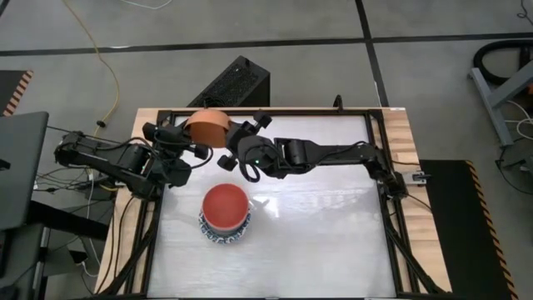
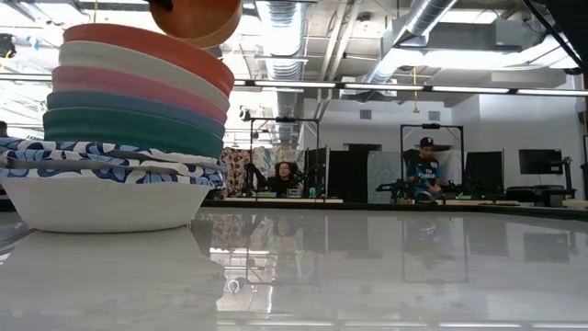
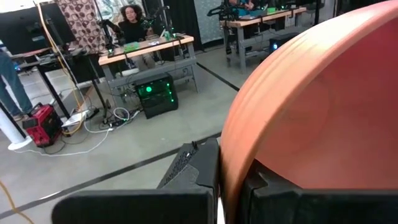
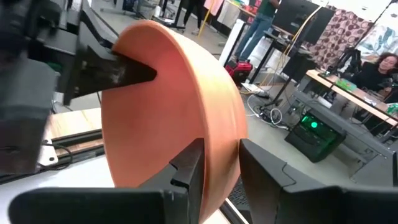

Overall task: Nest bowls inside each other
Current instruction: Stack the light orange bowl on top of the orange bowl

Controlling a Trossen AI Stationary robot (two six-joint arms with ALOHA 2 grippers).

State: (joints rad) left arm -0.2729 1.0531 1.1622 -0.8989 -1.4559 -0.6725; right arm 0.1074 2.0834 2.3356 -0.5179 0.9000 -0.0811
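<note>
An orange bowl (image 1: 206,127) hangs in the air over the table's far left part, tipped onto its side; the low view shows it (image 2: 195,18) above the stack. My left gripper (image 3: 233,168) is shut on its rim. My right gripper (image 4: 221,146) comes from the right, open, with one finger on either side of the opposite rim; whether they touch it does not show. Several bowls stand nested in a stack (image 1: 225,212), red on top, then cream, pink, blue and teal, in blue-patterned white bowls (image 2: 101,184) that rest on the table. My left gripper pinches the orange bowl's rim (image 3: 229,186) between its two fingers, one finger inside the bowl and one outside. The fingers come level from the table's left side. The bowl stands on edge, lifted clear of the table and the stack.
A black frame (image 1: 379,150) runs round the white tabletop. A black box (image 1: 233,83) sits on the floor beyond the far edge. The right and near parts of the tabletop (image 1: 333,242) hold nothing. People sit at desks (image 2: 423,175) in the room behind.
</note>
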